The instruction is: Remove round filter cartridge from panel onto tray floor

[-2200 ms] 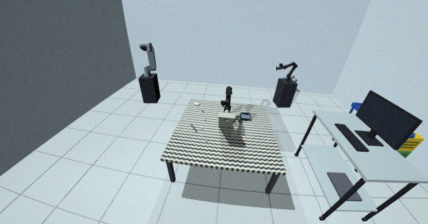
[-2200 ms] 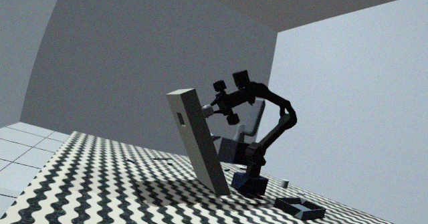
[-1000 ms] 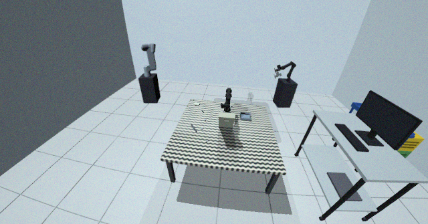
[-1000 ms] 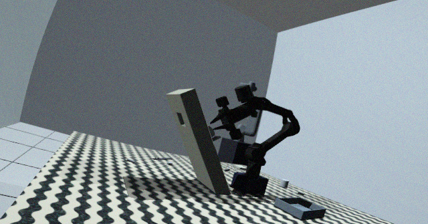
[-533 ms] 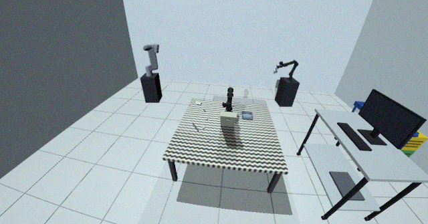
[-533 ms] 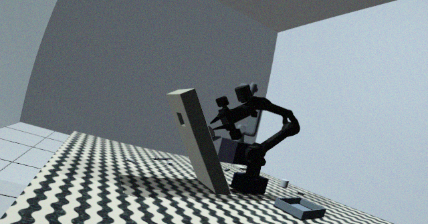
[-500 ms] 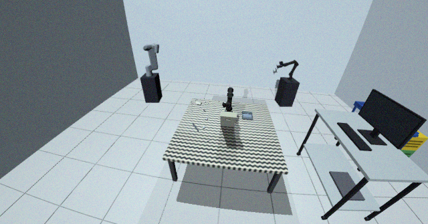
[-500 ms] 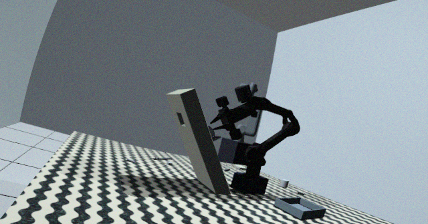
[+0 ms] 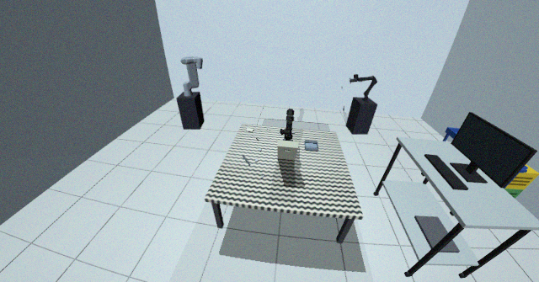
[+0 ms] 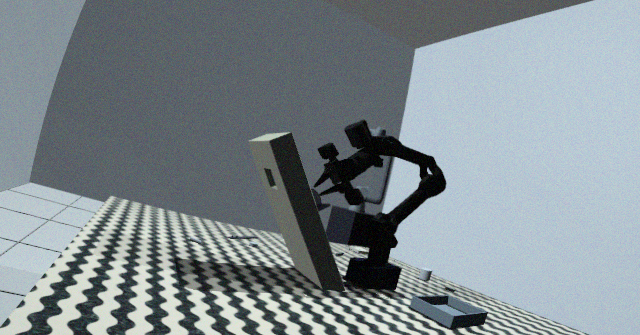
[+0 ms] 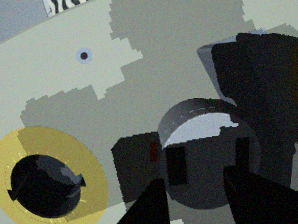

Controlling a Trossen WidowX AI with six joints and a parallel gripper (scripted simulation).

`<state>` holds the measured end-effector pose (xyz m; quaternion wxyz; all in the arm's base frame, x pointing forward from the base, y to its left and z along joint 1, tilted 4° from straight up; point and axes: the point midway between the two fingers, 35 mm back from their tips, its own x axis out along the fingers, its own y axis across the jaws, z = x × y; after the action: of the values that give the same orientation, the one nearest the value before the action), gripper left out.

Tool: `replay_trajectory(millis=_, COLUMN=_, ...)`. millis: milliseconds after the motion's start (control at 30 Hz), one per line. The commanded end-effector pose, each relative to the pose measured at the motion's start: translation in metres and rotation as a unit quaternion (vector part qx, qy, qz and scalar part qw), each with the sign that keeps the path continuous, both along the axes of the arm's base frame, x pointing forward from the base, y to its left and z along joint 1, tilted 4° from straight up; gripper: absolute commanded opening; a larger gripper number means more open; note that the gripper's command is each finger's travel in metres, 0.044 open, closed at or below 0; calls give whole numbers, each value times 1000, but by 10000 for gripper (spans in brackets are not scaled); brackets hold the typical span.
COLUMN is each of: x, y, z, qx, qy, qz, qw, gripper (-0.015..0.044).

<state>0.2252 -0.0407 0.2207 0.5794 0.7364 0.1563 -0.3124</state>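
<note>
The round filter cartridge [image 10: 316,198] [image 11: 207,150] is out of its socket, close against the sloping front of the service panel [image 9: 288,156] [image 10: 310,225] [image 11: 50,65]. Its face with two dark slots is turned toward the wrist camera. What bears it is hidden. The yellow ring [image 11: 96,185] surrounds an empty dark socket to the left in the wrist view. My gripper [image 10: 318,190] [image 11: 193,175] is partly open, with nothing held. Its fingertips are just in front of the cartridge face, outside the slots. The blue-grey tray [image 9: 312,148] [image 10: 427,313] holds no cartridge.
A dark box [image 10: 341,226] [image 11: 265,70] juts out from the panel below the gripper, close to the cartridge. A small screw [image 11: 84,56] is in the panel face. A small white cup [image 10: 425,274] stands beyond the tray. Small items lie on the striped table [image 9: 253,185].
</note>
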Motion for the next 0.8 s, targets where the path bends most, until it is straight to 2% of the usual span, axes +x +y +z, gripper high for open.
replay_trajectory(millis=0, x=3, y=0, z=6, qx=8, qy=53, qz=2, qw=999, gripper=115)
replay_trajectory(millis=133, x=5, y=0, z=8, qx=15, qy=93, qz=3, qw=996, gripper=115)
replay_trajectory(millis=767, x=5, y=0, z=8, qx=15, qy=93, qz=3, qw=996, gripper=115)
